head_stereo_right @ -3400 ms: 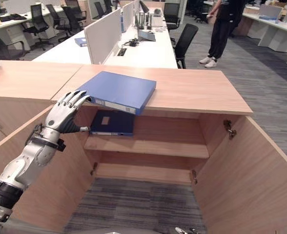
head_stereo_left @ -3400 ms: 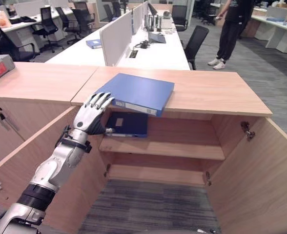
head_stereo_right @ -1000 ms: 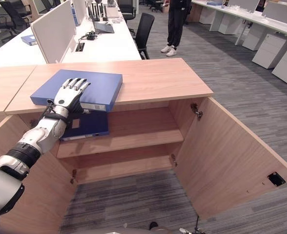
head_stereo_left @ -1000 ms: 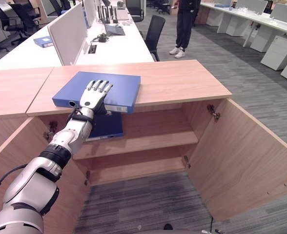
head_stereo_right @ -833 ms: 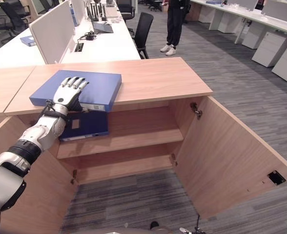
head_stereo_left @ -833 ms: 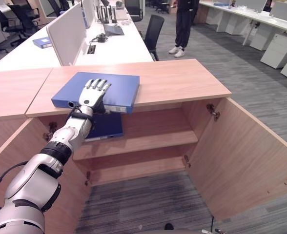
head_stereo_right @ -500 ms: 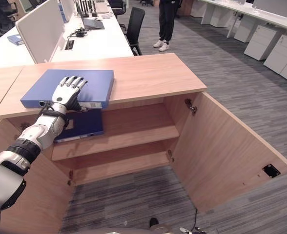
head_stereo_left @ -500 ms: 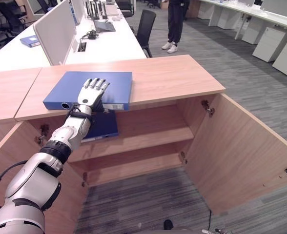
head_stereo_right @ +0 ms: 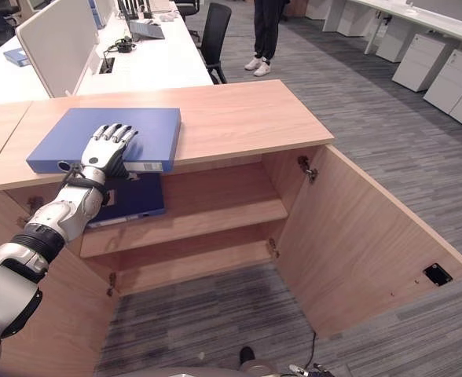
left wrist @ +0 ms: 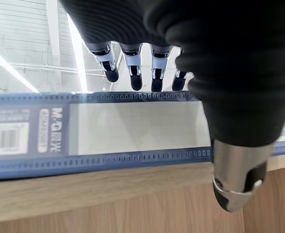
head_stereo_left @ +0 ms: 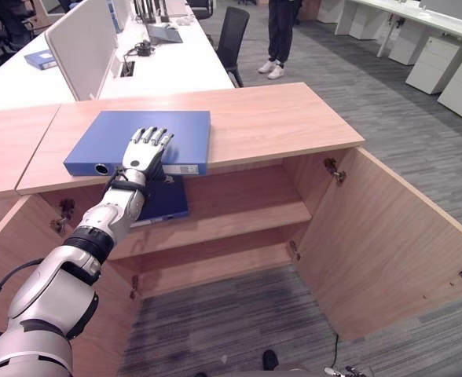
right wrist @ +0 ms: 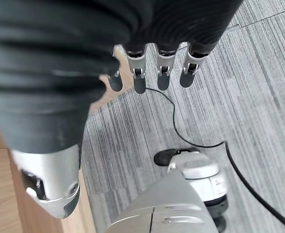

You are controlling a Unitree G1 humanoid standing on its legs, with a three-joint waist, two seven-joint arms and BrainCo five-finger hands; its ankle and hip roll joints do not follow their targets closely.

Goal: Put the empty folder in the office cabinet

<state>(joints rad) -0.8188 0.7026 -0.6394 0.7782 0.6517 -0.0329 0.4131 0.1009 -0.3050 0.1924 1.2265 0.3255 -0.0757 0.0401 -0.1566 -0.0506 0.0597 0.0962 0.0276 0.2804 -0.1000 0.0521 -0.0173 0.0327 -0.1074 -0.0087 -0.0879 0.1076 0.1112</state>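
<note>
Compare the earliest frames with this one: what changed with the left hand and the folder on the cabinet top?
The left hand moved from the blue folder's near corner up onto its cover, fingers straight across it. The folder remains on the cabinet top; the second folder stays on the shelf; doors still open.

The person point(head_stereo_left: 281, 35) standing past the desks is cut off above the thighs by the top edge. The second folder point(head_stereo_right: 133, 198) on the upper shelf is half hidden under the cabinet top point(head_stereo_left: 270, 118) and behind the left hand point(head_stereo_left: 142, 151). In the left wrist view the blue folder point(left wrist: 108, 128) runs off both sides, and the M&G brand mark on its spine label can be read.
</note>
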